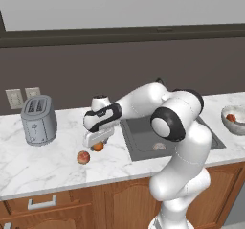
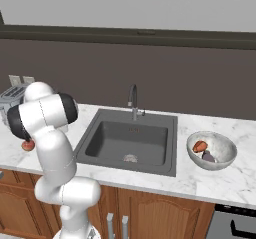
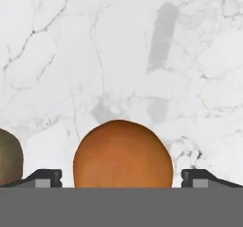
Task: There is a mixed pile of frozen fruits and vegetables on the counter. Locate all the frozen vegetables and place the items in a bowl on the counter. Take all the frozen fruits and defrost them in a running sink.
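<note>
The round orange fruit (image 1: 98, 147) lies on the white marble counter (image 1: 48, 158), left of the sink (image 1: 167, 134). My gripper (image 1: 97, 143) hangs right over it, open. In the hand view the orange (image 3: 122, 155) sits between the two fingertips (image 3: 45, 177), with a gap on each side. The reddish apple-like fruit (image 1: 83, 157) rests just left of it and shows at the hand view's left edge (image 3: 8, 157). The pale bowl (image 2: 212, 150), right of the sink (image 2: 127, 140), holds the orange-red root (image 2: 199, 146) and the purple eggplant (image 2: 208, 156).
A silver toaster (image 1: 38, 120) stands on the counter to the left, below two wall outlets (image 1: 23, 96). The gooseneck faucet (image 2: 133, 100) rises behind the basin. The counter's front edge runs close below the fruits.
</note>
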{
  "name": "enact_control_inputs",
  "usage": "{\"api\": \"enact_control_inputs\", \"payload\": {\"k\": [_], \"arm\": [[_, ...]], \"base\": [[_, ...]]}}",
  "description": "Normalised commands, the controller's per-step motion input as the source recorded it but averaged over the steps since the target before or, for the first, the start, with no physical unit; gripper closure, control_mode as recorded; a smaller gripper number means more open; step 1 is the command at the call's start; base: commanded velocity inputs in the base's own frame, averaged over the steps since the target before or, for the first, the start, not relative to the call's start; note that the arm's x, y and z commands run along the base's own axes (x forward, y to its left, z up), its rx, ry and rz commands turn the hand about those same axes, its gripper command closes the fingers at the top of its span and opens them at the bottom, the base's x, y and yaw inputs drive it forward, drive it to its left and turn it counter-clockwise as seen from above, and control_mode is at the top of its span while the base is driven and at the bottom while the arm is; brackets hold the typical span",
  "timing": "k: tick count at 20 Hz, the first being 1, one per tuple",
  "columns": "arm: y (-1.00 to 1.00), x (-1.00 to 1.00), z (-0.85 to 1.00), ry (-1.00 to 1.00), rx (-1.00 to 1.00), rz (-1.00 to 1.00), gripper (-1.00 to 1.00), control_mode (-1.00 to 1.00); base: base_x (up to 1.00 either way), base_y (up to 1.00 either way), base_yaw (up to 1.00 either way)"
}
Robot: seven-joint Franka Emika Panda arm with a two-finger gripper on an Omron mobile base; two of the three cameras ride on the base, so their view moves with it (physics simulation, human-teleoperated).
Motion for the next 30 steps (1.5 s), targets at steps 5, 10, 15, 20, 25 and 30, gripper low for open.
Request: {"api": "enact_control_inputs", "payload": {"k": [5, 10, 15, 20, 25, 30], "arm": [[0.03, 0.0, -0.11, 0.0, 0.02, 0.0, 1.0, -1.0], [0.0, -0.01, 0.0, 0.0, 0.0, 0.0, 1.0, -1.0], [-0.23, -0.11, 0.2, 0.0, -0.01, 0.01, 1.0, -1.0], [-0.31, -0.14, 0.28, 0.0, -0.02, -0.02, 1.0, -1.0], [-0.38, -0.18, 0.2, 0.0, 0.0, -0.05, 1.0, -1.0], [-0.39, -0.08, 0.15, -0.01, -0.01, -0.02, 1.0, -1.0]], "base": [[0.0, 0.0, 0.0], [0.0, 0.0, 0.0], [0.0, 0.0, 0.0], [0.0, 0.0, 0.0], [0.0, 0.0, 0.0], [0.0, 0.0, 0.0]]}}
